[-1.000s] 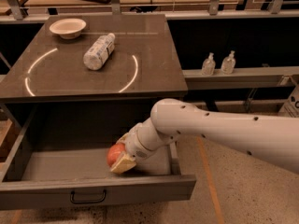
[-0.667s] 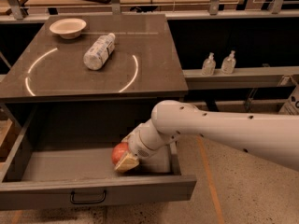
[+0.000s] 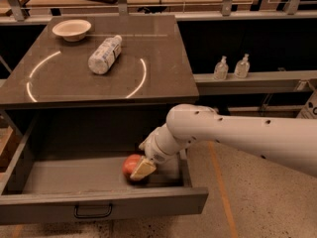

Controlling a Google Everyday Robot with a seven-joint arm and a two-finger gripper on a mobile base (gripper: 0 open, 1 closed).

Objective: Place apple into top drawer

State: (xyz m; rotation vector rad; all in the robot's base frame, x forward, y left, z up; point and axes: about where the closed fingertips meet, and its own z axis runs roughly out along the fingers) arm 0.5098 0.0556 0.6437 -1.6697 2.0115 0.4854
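The red apple (image 3: 131, 164) is inside the open top drawer (image 3: 99, 206), low over its floor at the right of middle. My gripper (image 3: 138, 171) reaches down into the drawer from the right and is partly open at the apple; one tan finger (image 3: 144, 168) covers the apple's right side. The other finger is visible above the apple. The drawer is pulled far out, with its black handle (image 3: 93, 211) on the front panel.
On the dark cabinet top (image 3: 163, 78) lie a plastic bottle (image 3: 104, 54) on its side and a white bowl (image 3: 72, 29) at the back left. Two small pump bottles (image 3: 231, 67) stand on a shelf to the right. My white arm (image 3: 237, 133) spans the drawer's right side.
The gripper has moved slightly right inside the drawer. The drawer, bottle and bowl have not moved.
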